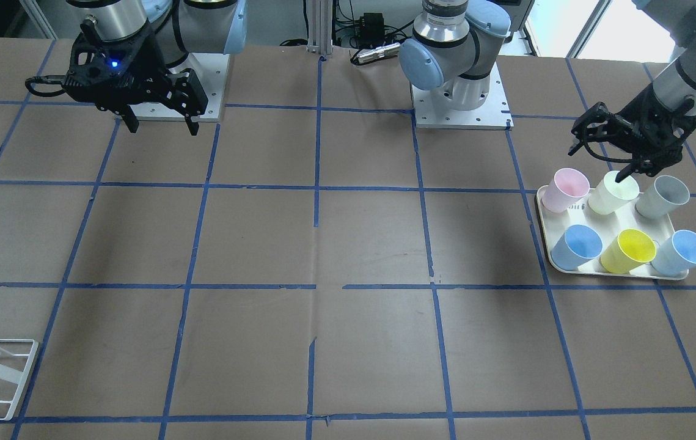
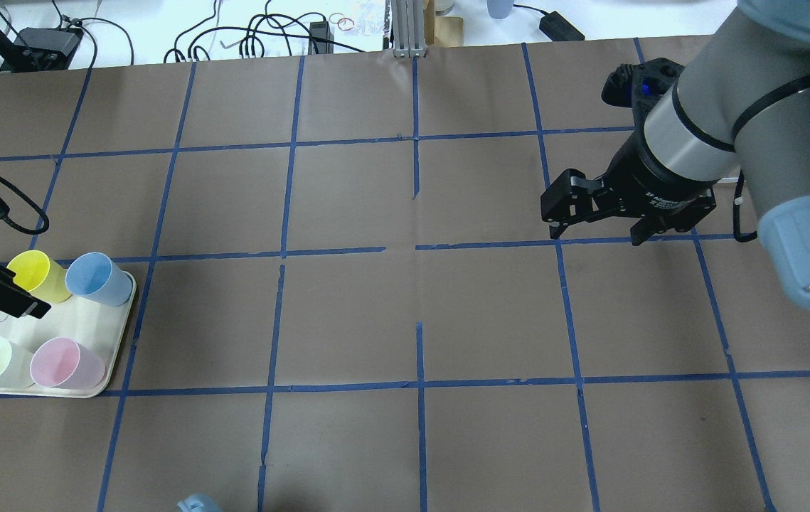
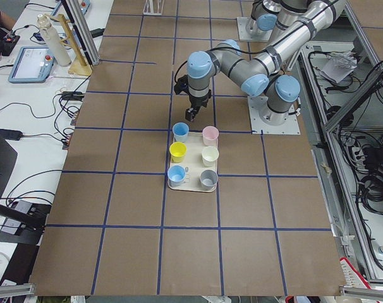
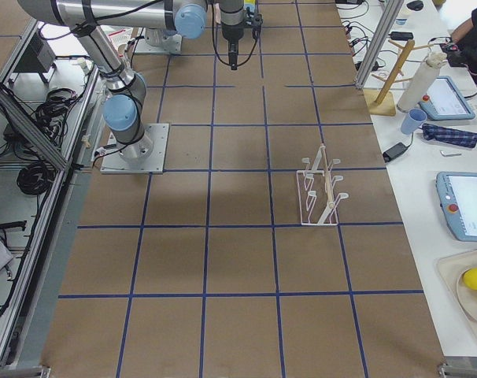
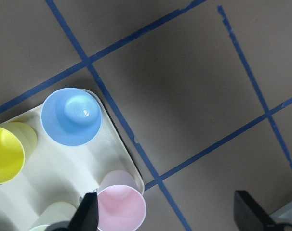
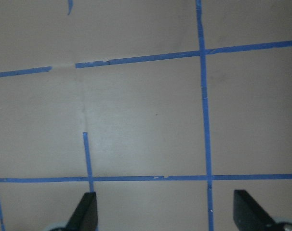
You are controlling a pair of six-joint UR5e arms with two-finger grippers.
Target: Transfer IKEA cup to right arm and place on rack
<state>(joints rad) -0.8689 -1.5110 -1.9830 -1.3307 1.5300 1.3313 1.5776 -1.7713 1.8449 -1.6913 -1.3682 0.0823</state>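
Hanging open over the tray (image 1: 544, 227), left pincer (image 1: 596, 164) is closest — pink cup (image 1: 564, 189) sits upright just below, toward the table (image 1: 348, 244) centre.

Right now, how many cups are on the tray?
6 on the tray. Row nearer the robot: pink cup, cream cup, grey cup. Far row: blue cup, yellow cup, light-blue cup. None looks hidden.

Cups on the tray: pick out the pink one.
The IKEA cup, at the tray corner nearest the robot and the middle of the table: the only pink one, beside a cream cup.
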